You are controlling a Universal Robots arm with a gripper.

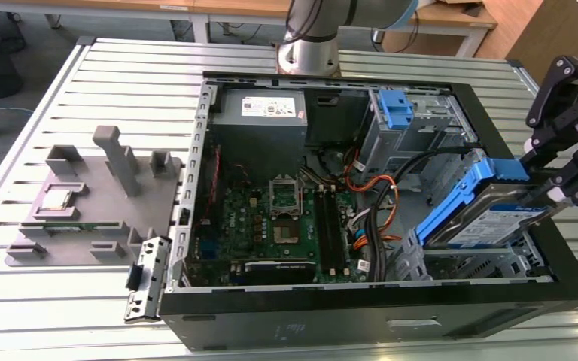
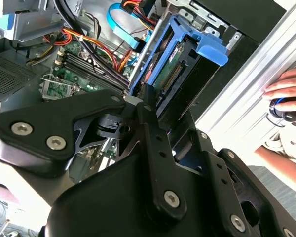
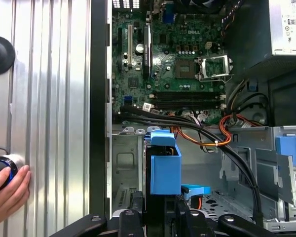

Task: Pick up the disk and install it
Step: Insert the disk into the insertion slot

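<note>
Gripper (image 1: pixel 548 197) pinches the disk (image 1: pixel 485 218) by one end. Disk is tilted, partly down in the drive bay (image 1: pixel 470 263) at the exterior view's right. Risk, imo: the tilt jams its rails vs the bay wall, or nearby cables (image 3: pixel 163 117) snag.

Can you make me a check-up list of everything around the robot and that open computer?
Surface: slatted metal table carrying an open computer case.
Job's things: the disk, in blue rails, tilted at the case's drive bay, not lying flat.
Clutter: grey fixture block at the exterior view's left; power supply inside the case.
Grippers: pincer shut on the disk's end.
Cables: orange and black cables loose beside the bay.
Surroundings: a person's hand at the table beside the case; wooden desks behind.
</note>
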